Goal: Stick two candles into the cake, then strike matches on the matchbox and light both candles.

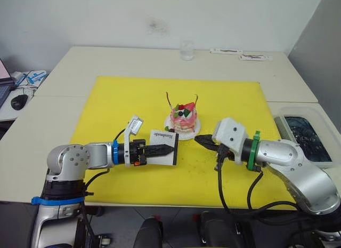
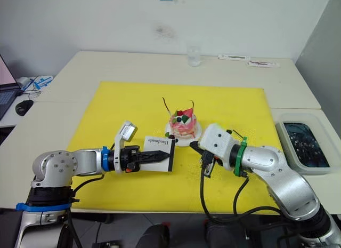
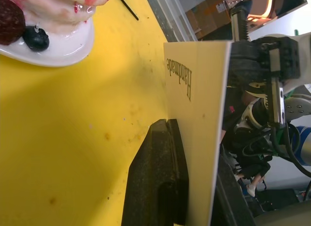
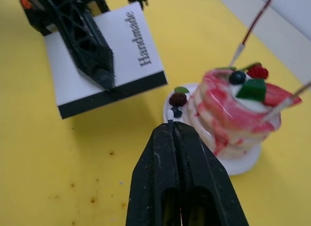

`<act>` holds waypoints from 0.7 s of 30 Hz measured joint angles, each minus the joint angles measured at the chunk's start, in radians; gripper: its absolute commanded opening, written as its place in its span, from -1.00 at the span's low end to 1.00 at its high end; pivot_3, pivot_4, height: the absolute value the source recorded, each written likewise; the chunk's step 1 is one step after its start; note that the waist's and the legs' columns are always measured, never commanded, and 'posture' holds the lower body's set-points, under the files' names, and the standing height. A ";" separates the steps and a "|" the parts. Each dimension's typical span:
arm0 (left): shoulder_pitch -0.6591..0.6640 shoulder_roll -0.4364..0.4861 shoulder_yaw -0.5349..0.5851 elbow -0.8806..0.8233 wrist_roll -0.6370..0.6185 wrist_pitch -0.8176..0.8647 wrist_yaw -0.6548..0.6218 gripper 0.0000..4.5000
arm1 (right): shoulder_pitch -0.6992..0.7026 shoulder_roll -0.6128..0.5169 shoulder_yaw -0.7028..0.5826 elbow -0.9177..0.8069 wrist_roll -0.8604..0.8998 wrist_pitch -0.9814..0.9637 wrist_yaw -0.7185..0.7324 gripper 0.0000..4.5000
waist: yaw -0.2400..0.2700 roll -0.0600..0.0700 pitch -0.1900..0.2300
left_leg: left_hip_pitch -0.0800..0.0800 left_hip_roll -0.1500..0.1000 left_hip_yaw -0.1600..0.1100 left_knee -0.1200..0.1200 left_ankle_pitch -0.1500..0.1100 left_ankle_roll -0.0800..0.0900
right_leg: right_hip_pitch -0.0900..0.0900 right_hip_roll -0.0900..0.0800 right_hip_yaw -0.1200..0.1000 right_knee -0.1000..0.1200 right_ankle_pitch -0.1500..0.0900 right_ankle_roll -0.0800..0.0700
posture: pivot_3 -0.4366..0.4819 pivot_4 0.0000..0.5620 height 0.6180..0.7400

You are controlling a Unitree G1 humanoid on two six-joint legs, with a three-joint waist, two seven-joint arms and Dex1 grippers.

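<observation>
You have one cake (image 1: pixel 183 120) on its one small white plate (image 1: pixel 192 134), with two candles (image 1: pixel 168 102) standing in it, one at either side of the top. There is one matchbox (image 1: pixel 164 146), and you can count two matches: one (image 4: pixel 169 114) whose pale tip pokes from the right gripper (image 1: pixel 201 142), and one (image 3: pixel 127 7) lying on the yellow mat (image 1: pixel 117 104). You also have one clear glass (image 1: pixel 186 50) at the far edge of the table and one clear tray (image 1: pixel 303 136) off to the right.
</observation>
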State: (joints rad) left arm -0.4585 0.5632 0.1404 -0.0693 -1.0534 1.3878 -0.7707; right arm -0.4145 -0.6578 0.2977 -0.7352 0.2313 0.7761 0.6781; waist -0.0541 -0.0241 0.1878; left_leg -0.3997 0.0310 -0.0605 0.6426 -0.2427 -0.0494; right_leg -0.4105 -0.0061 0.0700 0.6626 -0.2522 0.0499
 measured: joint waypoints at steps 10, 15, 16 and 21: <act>-0.011 0.000 -0.025 -0.015 0.006 -0.027 -0.006 -1.00 | -0.072 0.011 0.129 0.049 -0.101 -0.066 0.003 -0.99 | 0.001 0.000 0.000 | 0.000 0.000 0.000 0.000 0.000 0.000 | 0.000 0.000 0.000 0.000 0.000 0.000 | -0.05 -0.47 1.00; -0.011 0.000 -0.029 -0.021 0.006 -0.043 -0.008 -1.00 | -0.072 0.015 0.148 0.077 -0.132 -0.083 0.019 -0.99 | 0.003 0.000 0.000 | 0.000 0.000 0.000 0.000 0.000 0.000 | 0.000 0.000 0.000 0.000 0.000 0.000 | -0.05 -0.47 1.00; -0.011 0.000 -0.031 -0.024 0.007 -0.044 -0.009 -1.00 | -0.072 0.015 0.150 0.080 -0.133 -0.088 0.022 -0.99 | 0.003 0.000 0.000 | 0.000 0.000 0.000 0.000 0.000 0.000 | 0.000 0.000 0.000 0.000 0.000 0.000 | -0.05 -0.47 1.00; -0.011 0.006 -0.049 -0.041 0.020 -0.063 -0.015 -1.00 | -0.072 0.014 0.151 0.086 -0.147 -0.101 0.036 -0.99 | 0.003 0.000 0.000 | 0.000 0.000 0.000 0.000 0.000 0.000 | 0.000 0.000 0.000 0.000 0.000 0.000 | -0.05 -0.47 1.00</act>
State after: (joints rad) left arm -0.4694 0.5687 0.0919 -0.1099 -1.0337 1.3251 -0.7862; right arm -0.4864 -0.6443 0.4484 -0.6489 0.0840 0.6755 0.7142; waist -0.0512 -0.0242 0.1879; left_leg -0.3999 0.0309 -0.0606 0.6427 -0.2427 -0.0494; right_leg -0.4105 -0.0063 0.0698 0.6626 -0.2522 0.0499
